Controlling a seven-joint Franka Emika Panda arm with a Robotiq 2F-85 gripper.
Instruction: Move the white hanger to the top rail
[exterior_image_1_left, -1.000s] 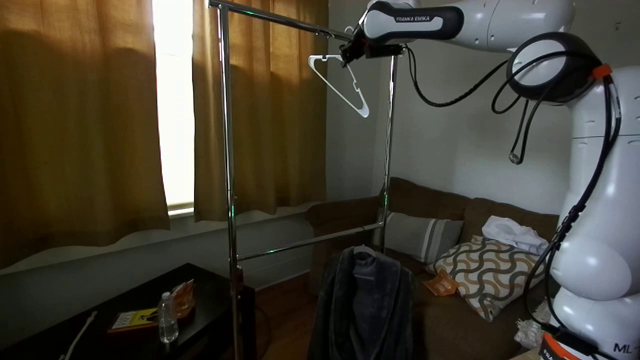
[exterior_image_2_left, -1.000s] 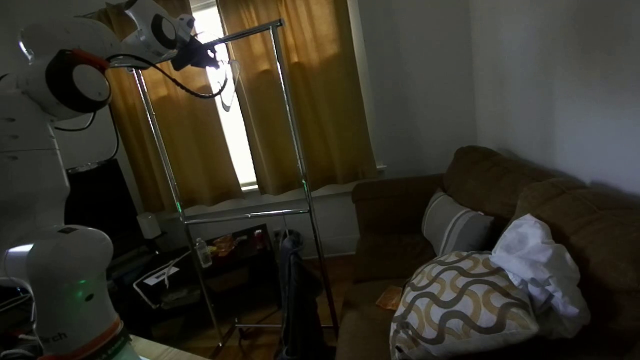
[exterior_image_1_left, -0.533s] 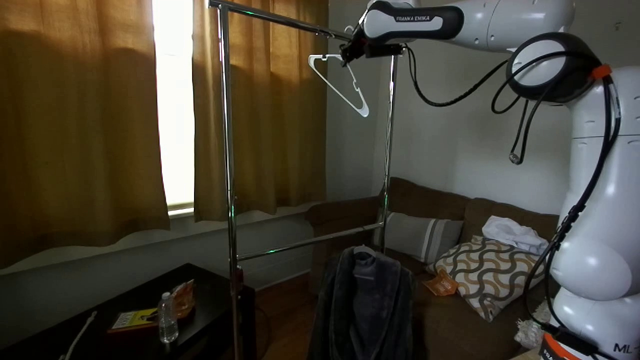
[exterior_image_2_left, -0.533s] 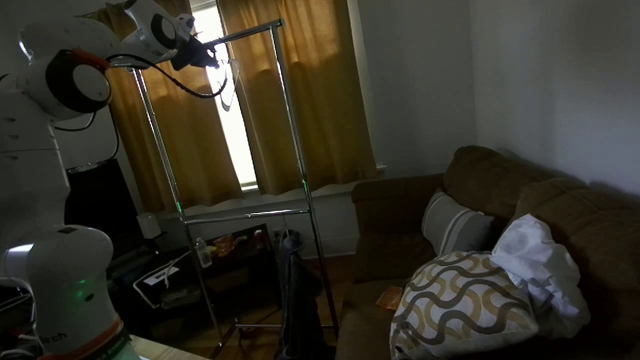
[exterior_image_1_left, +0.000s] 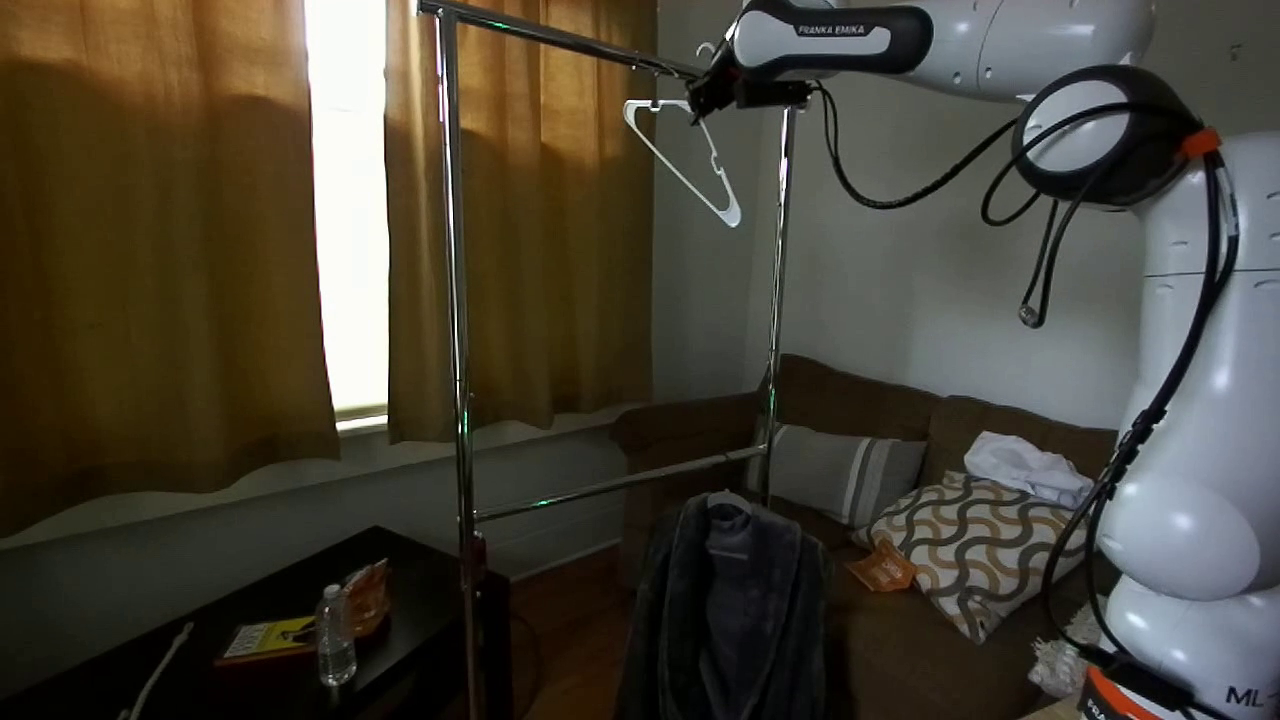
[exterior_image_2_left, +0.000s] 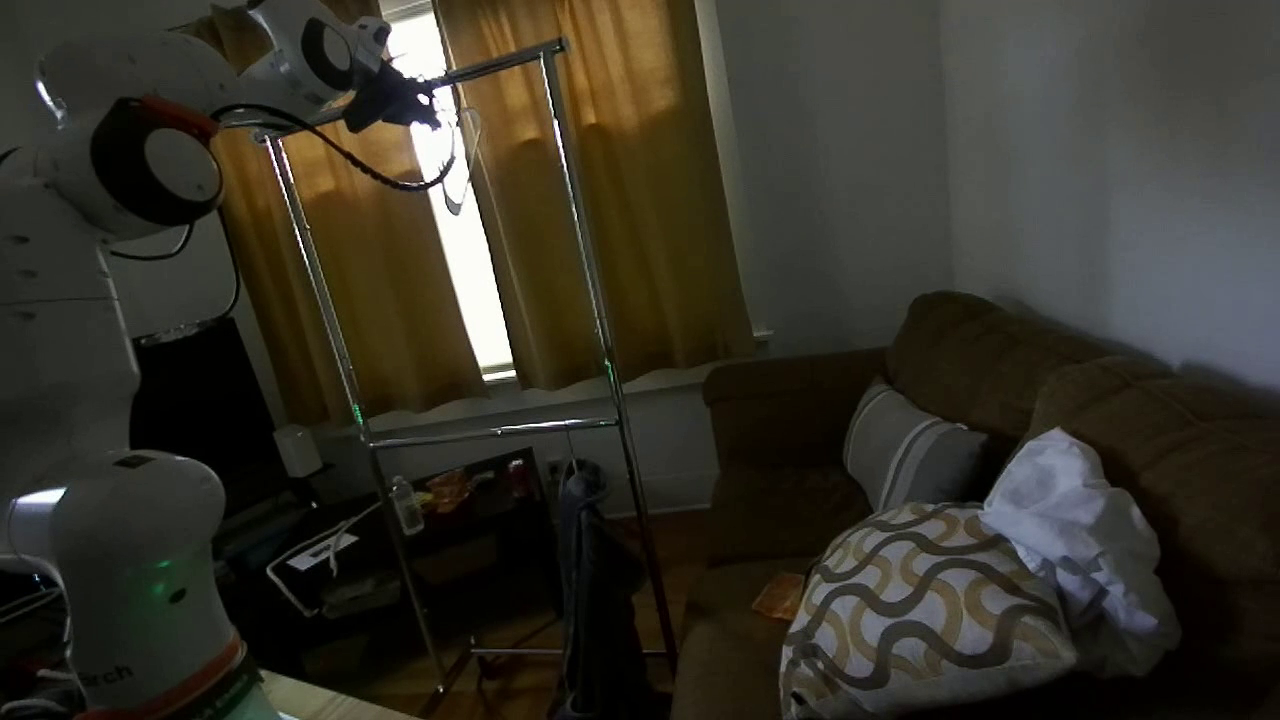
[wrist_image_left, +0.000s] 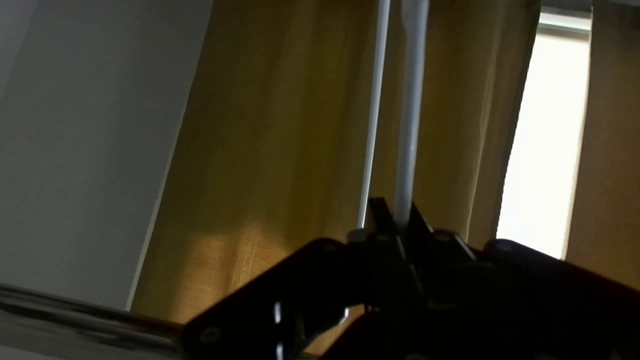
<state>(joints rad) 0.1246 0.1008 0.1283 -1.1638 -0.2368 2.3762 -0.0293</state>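
Wrist view has your gripper (wrist_image_left: 400, 220) pinched nearly closed on one slim bar of the white hanger (wrist_image_left: 411, 115), so you've got hold of it. Compared with half a second ago, hanger and gripper sit slightly higher in both exterior views, and in an exterior view the hook (exterior_image_1_left: 706, 46) pokes up a bit further past the top rail (exterior_image_1_left: 540, 35). Looks like you're getting clearance to drop it over, so you're probably late in the job, but no telling whether the hook is over the rail or just beside it. Wouldn't let go yet.

Material-wise, your hanger looks like smooth plastic, a rounded triangle with little notches, probably prone to swivel in that grip. Rail's shiny chrome, likely slick. Below, the dark jacket (exterior_image_1_left: 720, 610) looks plush and heavy, hanging from the lower bar (exterior_image_1_left: 620, 484).
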